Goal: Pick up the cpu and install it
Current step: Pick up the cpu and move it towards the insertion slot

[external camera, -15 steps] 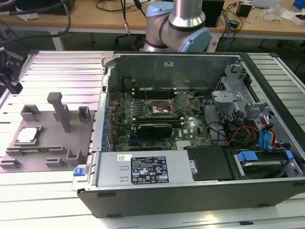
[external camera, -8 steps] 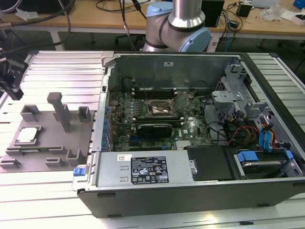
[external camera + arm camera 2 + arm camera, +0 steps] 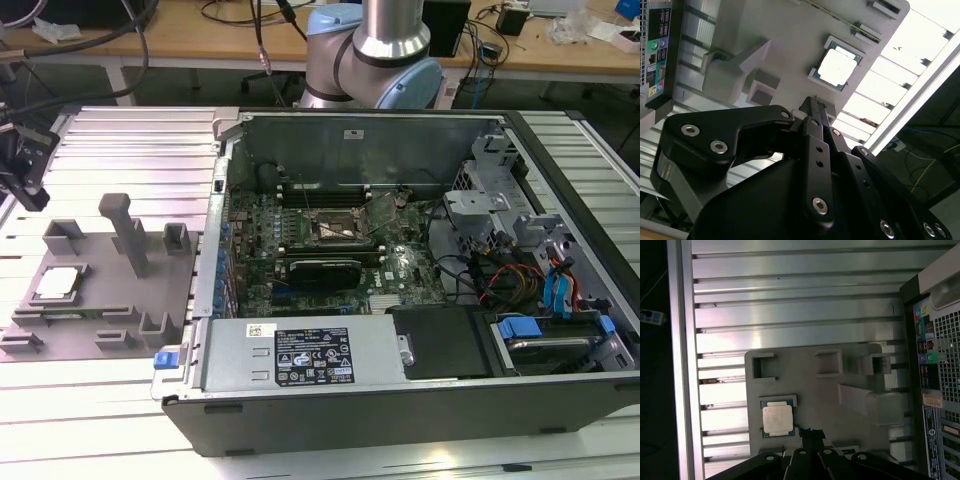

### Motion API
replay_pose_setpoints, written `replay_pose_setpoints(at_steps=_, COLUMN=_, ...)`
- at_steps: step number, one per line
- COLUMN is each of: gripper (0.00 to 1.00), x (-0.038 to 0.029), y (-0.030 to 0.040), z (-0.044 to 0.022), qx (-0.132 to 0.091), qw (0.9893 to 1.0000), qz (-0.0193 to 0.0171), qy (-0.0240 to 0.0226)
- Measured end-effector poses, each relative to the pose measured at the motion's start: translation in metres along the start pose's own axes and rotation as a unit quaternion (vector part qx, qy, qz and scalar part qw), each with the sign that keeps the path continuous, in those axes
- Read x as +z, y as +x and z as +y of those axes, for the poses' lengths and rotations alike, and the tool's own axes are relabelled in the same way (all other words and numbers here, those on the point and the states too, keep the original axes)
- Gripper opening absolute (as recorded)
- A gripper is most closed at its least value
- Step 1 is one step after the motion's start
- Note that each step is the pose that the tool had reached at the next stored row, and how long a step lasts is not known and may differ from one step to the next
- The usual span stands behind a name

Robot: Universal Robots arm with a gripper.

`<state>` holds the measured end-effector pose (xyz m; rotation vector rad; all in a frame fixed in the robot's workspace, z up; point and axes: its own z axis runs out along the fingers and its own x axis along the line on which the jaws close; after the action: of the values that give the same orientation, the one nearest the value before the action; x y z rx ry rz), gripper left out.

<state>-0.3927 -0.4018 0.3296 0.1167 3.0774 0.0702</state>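
Grey tray [image 3: 112, 300] holds the cpu [image 3: 57, 284], claw [image 3: 812, 433] seemingly near.

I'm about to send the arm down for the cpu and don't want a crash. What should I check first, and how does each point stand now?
1. cpu seated flat in the gray fixture: ok.
2. gripper lined up over the cpu: cannot tell; its tip appears beside it in both wrist views.
3. gripper apart from the cpu: ok.
4. case open on top: ok.
5. socket open: ok, its plate looks raised.
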Motion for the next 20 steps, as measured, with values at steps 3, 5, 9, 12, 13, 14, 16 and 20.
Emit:
replay_pose_setpoints(at_steps=3, gripper=0.11, x=0.0015, y=0.0014, z=-0.0002, qx=0.0, qw=1.0, qz=0.0, qy=0.0)
replay_pose_setpoints(at_steps=5, gripper=0.11, x=0.002, y=0.0021, z=-0.0002, qx=0.0, qw=1.0, qz=0.0, qy=0.0)
replay_pose_setpoints(at_steps=9, gripper=0.11, x=0.0034, y=0.0051, z=-0.0005, qx=0.0, qw=1.0, qz=0.0001, qy=0.0)
replay_pose_setpoints(at_steps=12, gripper=0.11, x=0.0041, y=0.0064, z=-0.0007, qx=0.0, qw=1.0, qz=0.0, qy=0.0)
replay_pose_setpoints(at_steps=13, gripper=0.11, x=0.0043, y=0.0069, z=-0.0007, qx=0.0, qw=1.0, qz=0.0, qy=0.0)
replay_pose_setpoints(at_steps=14, gripper=0.11, x=0.0045, y=0.0073, z=-0.0007, qx=0.0, qw=1.0, qz=0.0, qy=-0.0001)
replay_pose_setpoints(at_steps=16, gripper=0.11, x=0.0048, y=0.008, z=-0.0008, qx=0.0, qw=1.0, qz=0.0, qy=-0.0001)
replay_pose_setpoints(at_steps=20, gripper=0.11, x=0.006, y=0.0096, z=-0.001, qx=0.0, qw=1.0, qz=0.0, qy=0.0)
